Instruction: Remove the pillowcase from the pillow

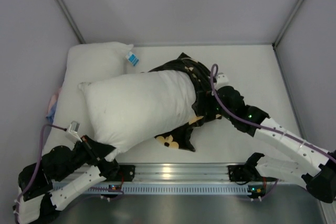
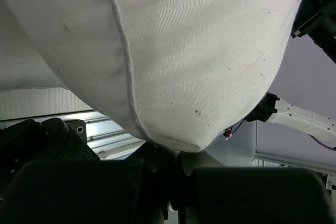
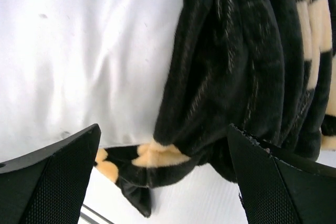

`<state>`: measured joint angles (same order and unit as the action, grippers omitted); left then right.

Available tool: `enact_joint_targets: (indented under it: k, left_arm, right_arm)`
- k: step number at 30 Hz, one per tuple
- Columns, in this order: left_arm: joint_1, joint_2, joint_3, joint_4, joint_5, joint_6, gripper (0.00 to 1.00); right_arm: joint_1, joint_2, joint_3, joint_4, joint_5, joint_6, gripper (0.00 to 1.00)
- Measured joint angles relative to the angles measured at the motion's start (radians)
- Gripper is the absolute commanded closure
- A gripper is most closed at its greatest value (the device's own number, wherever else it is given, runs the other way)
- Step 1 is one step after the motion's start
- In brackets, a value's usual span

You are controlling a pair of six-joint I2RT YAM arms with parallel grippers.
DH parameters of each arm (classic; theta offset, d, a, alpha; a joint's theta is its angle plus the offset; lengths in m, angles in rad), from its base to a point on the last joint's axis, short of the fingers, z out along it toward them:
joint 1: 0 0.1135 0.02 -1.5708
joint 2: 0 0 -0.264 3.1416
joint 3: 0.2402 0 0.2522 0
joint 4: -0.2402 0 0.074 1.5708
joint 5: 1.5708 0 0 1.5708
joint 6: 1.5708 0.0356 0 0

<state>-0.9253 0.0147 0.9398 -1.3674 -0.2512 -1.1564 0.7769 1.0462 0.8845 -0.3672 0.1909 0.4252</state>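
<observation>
The left arm (image 1: pixel 73 187) lies low and folded along the near edge, with its forearm angled up and to the right. The left gripper (image 1: pixel 106 158) is clamped tight on the near corner of the pillow (image 1: pixel 136 103). In the wrist view its dark fingers (image 2: pixel 152 163) meet at the seam.

The right arm (image 1: pixel 283 135) runs out to the right from its base, bends at the elbow and stretches back left toward the table's centre. The right gripper (image 1: pixel 206 113) points left with its jaws spread wide, and its textured black fingers (image 3: pixel 58 177) grip nothing.
</observation>
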Motion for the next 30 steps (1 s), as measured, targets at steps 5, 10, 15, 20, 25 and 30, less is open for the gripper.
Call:
enact_joint_targets:
  k: [5, 10, 15, 20, 25, 30]
  left_arm:
    - [0.0, 0.0, 0.01, 0.0, -0.001, 0.003, 1.0]
    - [0.0, 0.0, 0.04, -0.001, 0.0, 0.003, 1.0]
    - [0.0, 0.0, 0.083, -0.003, 0.0, 0.003, 1.0]
    - [0.0, 0.001, 0.132, -0.018, 0.0, 0.008, 1.0]
    - [0.0, 0.002, 0.194, -0.042, 0.001, 0.014, 1.0]
    - [0.0, 0.01, 0.31, -0.072, 0.002, 0.026, 1.0]
  right_arm:
    - [0.007, -0.054, -0.135, -0.02, 0.002, 0.01, 0.0]
    - [0.009, 0.008, -0.159, -0.033, 0.023, 0.019, 0.0]
    - [0.011, 0.104, -0.159, -0.002, 0.055, 0.046, 0.12]
    - [0.011, 0.206, -0.148, 0.031, 0.084, 0.077, 0.49]
    - [-0.013, 0.302, -0.106, 0.045, 0.1, 0.101, 0.85]
    - [-0.124, 0.359, -0.098, 0.093, 0.024, 0.134, 1.0]
